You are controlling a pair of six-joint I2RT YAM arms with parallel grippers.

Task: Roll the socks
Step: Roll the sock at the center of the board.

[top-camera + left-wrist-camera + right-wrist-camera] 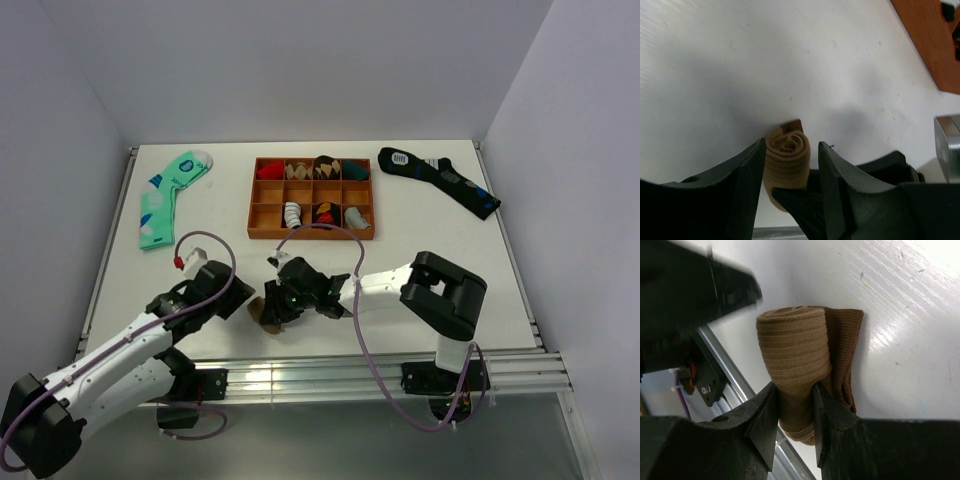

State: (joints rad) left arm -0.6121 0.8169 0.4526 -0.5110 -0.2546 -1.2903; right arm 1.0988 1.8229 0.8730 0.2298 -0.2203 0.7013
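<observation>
- White worktop [225, 205], close to its near edge, is where I find the socks [792, 340]: tan-brown knit wound into a tight cylinder, lying between my two arms.
- My left wrist camera shows the spiral end of the roll. My right wrist camera shows a darker ribbed cuff flap [845, 355] lying loose along one side, not yet wrapped over.
- I judge the bundle light, soft and springy. It will squash under pressure and would likely uncoil if released, though the knit should give plenty of friction.
- My right fingers [765, 420] are clamped across the body of the roll and dent it slightly.
- My left fingers [747, 185] are spread, pointing at the spiral end from above and still short of it. Neither touches the knit yet, so there is no grip there.
- The best hold, to my mind, is across the middle of the roll, pressing the layers together and leaving the cuff free to be pulled over.
- An aluminium rail [380, 362] runs along the worktop edge just beside the roll, so a slip could send it over.
- Farther back, well apart from the roll, lie a wooden tray [311, 237], a mint-green dotted sock [165, 200] and a dark navy sock [440, 180].
</observation>
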